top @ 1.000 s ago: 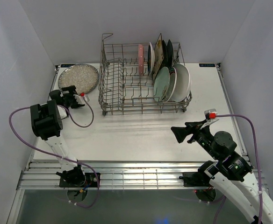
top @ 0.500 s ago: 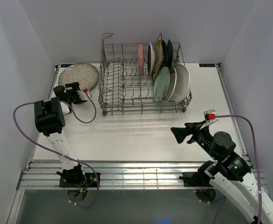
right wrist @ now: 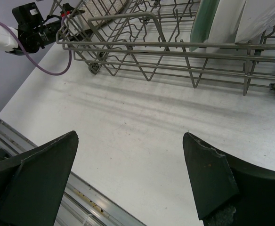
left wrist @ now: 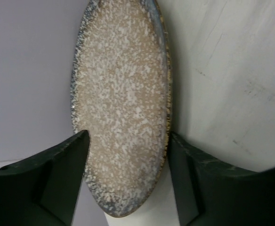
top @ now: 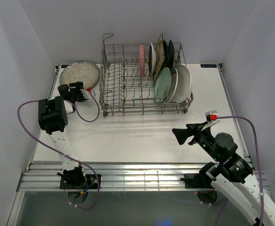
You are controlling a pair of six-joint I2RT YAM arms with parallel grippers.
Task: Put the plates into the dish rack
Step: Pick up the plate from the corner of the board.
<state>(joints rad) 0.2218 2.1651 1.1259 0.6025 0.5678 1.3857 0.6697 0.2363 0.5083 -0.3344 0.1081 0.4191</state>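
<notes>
Top view: the dish rack (top: 121, 92) sits toward the back middle of the table (top: 142, 136). Its right end is stacked with plates standing on edge. There's a pink plate (top: 141, 60) and a few more behind in the back row, with a pale green plate (top: 163, 84) and a big white plate (top: 183, 84) up front. The speckled plate (top: 79, 74) isn't in the rack; it's in the back left corner of the table, just left of the rack. The left hand (top: 76, 87) is right at that plate's near edge. The right hand (top: 177, 135) hangs over the front right part of the table, well apart from the rack, spread wide with nothing in it.

Left wrist view: the speckled plate fills the middle as a long oval, with the wall (left wrist: 24, 70) on one side and the table on the other. The two dark fingers (left wrist: 57, 183) stand apart on either side of the plate's near end. One looks to be right up against the rim, but honestly I can't tell whether they're actually pinching it.

Right wrist view: both fingers (right wrist: 34, 188) are splayed wide over bare table. The rack runs across the top with the green plate's lower edge poking in, and the left hand is way off by the rack's far corner.
</notes>
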